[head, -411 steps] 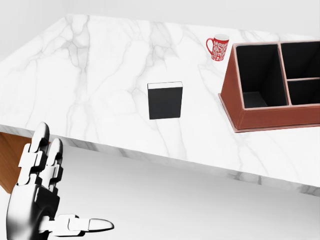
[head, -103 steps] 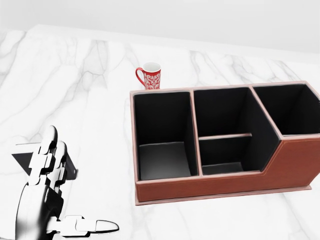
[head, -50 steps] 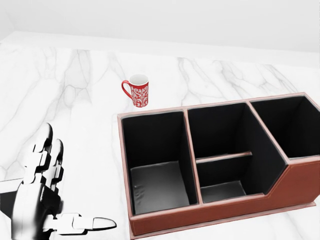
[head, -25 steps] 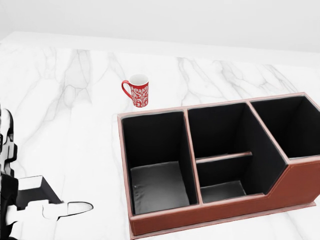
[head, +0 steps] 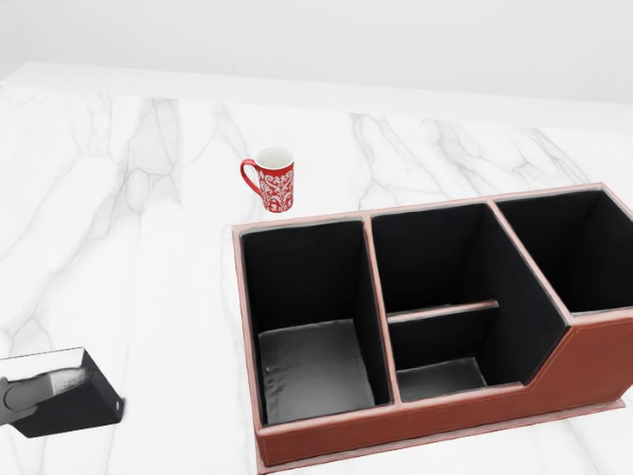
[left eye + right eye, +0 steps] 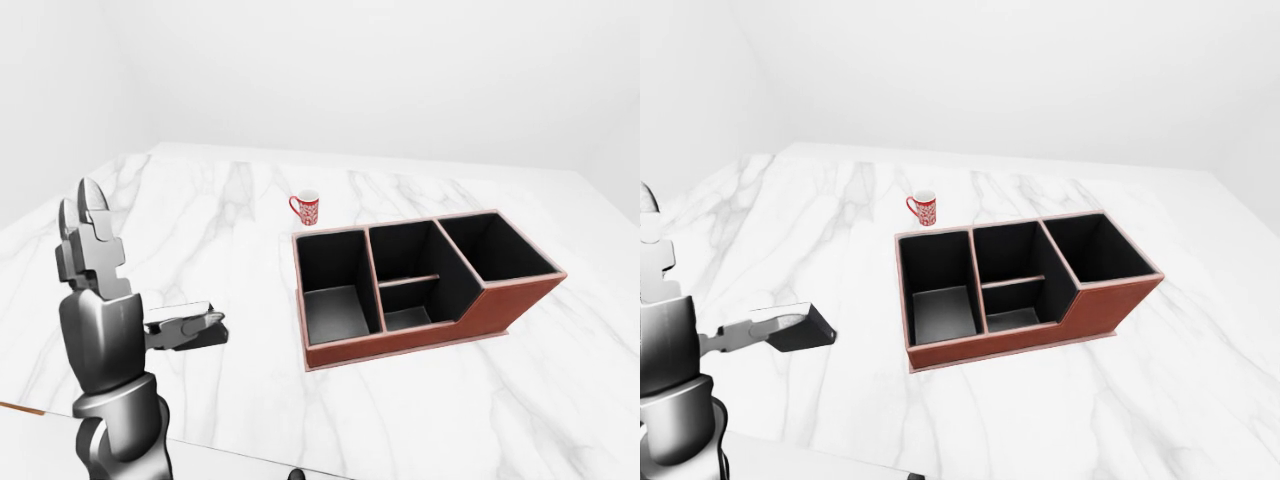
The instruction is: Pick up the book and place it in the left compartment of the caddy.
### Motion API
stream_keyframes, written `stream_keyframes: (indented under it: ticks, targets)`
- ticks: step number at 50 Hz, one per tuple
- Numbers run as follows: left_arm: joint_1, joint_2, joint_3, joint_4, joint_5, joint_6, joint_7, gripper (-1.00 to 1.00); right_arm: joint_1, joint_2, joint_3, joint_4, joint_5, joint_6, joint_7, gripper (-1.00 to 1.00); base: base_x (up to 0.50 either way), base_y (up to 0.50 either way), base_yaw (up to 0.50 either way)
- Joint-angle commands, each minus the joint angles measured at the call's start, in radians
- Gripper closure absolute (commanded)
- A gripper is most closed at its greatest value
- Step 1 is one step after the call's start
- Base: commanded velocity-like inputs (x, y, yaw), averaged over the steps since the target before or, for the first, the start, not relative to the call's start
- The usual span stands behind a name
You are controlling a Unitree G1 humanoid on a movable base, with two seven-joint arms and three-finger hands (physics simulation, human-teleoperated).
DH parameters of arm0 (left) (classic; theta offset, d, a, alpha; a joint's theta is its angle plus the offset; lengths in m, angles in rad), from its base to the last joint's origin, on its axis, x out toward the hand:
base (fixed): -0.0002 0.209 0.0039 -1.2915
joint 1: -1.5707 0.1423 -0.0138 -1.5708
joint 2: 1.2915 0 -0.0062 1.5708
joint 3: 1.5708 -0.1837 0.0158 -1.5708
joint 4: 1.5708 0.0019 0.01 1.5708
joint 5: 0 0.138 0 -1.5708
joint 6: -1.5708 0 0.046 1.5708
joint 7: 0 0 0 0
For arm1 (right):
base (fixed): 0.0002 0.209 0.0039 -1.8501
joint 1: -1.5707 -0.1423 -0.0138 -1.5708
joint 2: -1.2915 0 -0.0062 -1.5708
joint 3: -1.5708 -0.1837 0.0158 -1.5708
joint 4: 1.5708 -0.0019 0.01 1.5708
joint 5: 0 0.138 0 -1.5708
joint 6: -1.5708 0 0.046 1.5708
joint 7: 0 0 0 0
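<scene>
The black book (image 5: pixel 67 401) with a white page edge stands upright on the marble table at the lower left of the head view, to the left of the caddy. The red-brown caddy (image 5: pixel 445 416) has black compartments, and its left compartment (image 5: pixel 315 341) holds nothing. My left hand (image 6: pixel 145 270) is raised at the left of the left-eye view. It is open, with fingers (image 6: pixel 88 215) pointing up and the thumb (image 6: pixel 752 335) stretched out over the near edge of the book (image 6: pixel 805 330). My right hand is not in view.
A red and white patterned mug (image 5: pixel 270 179) stands on the table just beyond the caddy's left corner. The table's near edge (image 6: pixel 240 455) runs along the bottom of the left-eye view.
The camera moved toward the caddy and then held still. In the last second my left hand moved left out of the head view, uncovering the book. Only the thumb tip stays over it.
</scene>
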Motion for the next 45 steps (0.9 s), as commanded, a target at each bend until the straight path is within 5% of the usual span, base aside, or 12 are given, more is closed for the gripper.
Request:
stream_keyframes:
  ticks: [1, 13, 23, 45]
  targets:
    - [0.018, 0.02, 0.011, -0.01, 0.192, 0.0, -0.02, -1.0, -0.001, 0.002, 0.008, 0.004, -0.01, 0.0, 0.002, -1.0, 0.0, 0.0, 0.0]
    - [0.031, 0.005, 0.028, -0.128, 0.382, 0.0, -0.075, -1.0, -0.011, -0.001, 0.022, 0.023, -0.044, 0.0, -0.019, -1.0, 0.0, 0.0, 0.0]
    - [0.056, 0.027, 0.021, -0.047, 0.556, 0.0, 0.053, -1.0, -0.008, 0.001, 0.025, 0.013, -0.055, 0.0, -0.032, -1.0, 0.0, 0.0, 0.0]
    - [0.124, 0.017, -0.02, -0.031, 0.686, 0.0, 0.082, -1.0, -0.015, 0.0, 0.035, 0.027, -0.091, 0.0, -0.052, -1.0, 0.0, 0.0, 0.0]
